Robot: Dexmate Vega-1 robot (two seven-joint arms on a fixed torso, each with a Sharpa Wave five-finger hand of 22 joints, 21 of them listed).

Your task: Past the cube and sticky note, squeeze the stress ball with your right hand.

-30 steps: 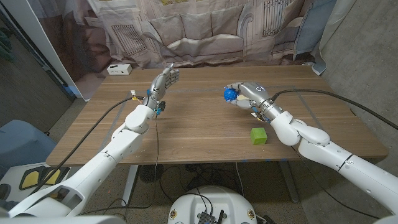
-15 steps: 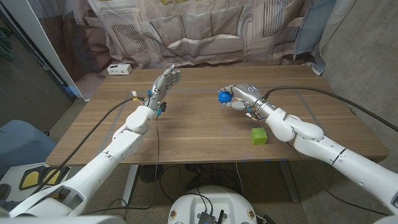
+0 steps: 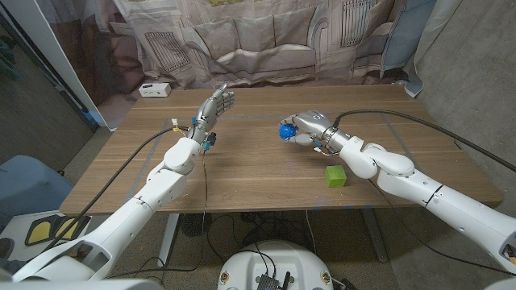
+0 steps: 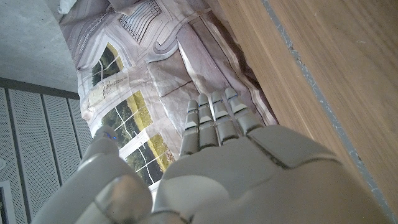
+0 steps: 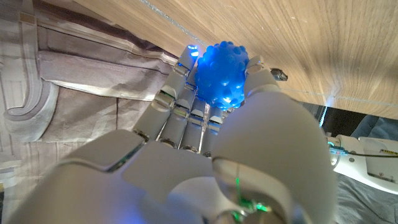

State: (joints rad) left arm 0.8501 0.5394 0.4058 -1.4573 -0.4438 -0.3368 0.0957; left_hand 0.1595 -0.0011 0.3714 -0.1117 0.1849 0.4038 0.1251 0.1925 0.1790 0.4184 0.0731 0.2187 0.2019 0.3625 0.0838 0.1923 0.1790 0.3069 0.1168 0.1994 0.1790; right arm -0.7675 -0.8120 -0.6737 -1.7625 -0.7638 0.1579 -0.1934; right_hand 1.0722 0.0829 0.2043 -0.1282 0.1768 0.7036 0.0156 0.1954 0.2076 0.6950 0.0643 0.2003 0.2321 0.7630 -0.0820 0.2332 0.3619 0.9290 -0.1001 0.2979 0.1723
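Note:
A knobbly blue stress ball [image 3: 286,130] [image 5: 221,73] is held in my right hand [image 3: 309,127] above the middle of the wooden table [image 3: 258,173]; the fingers [image 5: 181,99] curl around it and the thumb closes over it. A green cube [image 3: 335,176] sits on the table nearer the front edge, beside my right forearm. My left hand [image 3: 216,105] stands raised over the table's left part, fingers [image 4: 214,118] straight and together, holding nothing.
A white box [image 3: 155,89] lies at the table's far left corner. A printed curtain [image 3: 266,36] hangs behind the table. Cables [image 3: 205,173] run along my left arm and across the wood.
My right hand has carried the blue ball leftward, toward the table's middle. My left hand has stayed where it was.

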